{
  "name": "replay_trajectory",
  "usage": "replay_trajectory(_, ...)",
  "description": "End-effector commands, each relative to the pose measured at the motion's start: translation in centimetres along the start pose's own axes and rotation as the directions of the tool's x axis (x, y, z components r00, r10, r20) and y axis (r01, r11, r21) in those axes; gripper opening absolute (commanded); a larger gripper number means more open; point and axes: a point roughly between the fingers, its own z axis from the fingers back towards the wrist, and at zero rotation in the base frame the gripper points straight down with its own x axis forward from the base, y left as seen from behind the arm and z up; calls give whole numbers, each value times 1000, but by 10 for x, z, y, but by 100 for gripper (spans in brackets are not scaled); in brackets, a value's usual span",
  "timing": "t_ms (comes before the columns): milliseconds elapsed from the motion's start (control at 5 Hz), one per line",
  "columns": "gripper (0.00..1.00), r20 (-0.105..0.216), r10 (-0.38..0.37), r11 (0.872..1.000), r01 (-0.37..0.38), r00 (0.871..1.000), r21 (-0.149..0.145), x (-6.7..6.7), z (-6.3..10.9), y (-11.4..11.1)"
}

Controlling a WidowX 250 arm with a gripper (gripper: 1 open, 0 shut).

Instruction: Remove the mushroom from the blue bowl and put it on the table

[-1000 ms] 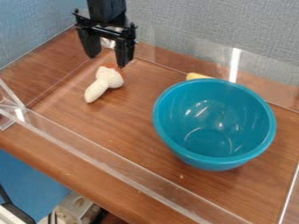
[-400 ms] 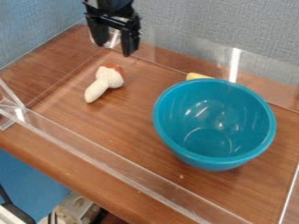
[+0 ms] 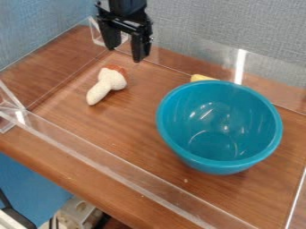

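Note:
The mushroom (image 3: 106, 86) lies on its side on the brown wooden table (image 3: 107, 121), left of centre, cream stem toward the front left and reddish cap toward the back right. To its right stands the large teal-blue bowl (image 3: 220, 127), upright, with nothing showing inside. My black gripper (image 3: 124, 43) hangs above the table behind the mushroom, pointing down. Its fingers are spread apart with nothing between them, and it is clear of the mushroom.
A yellow object (image 3: 205, 79) peeks out behind the bowl's far rim. Low clear acrylic walls (image 3: 72, 134) run along the table's edges, with a clear upright post (image 3: 242, 64) at the back right. A grey-blue backdrop closes off the rear.
The open gripper has drifted right and toward the back of the table, away from the mushroom, turning slightly about its own axis. Mushroom and bowl have not moved.

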Motion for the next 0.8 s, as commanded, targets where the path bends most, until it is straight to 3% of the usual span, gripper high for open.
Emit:
replay_trajectory(0,100,39,-3,1000,1,999,29,1,10,-6)
replay_trajectory(200,100,43,40,998,-42,998,52,8,20,1)
replay_trajectory(600,100,56,43,994,-48,997,93,16,44,14)
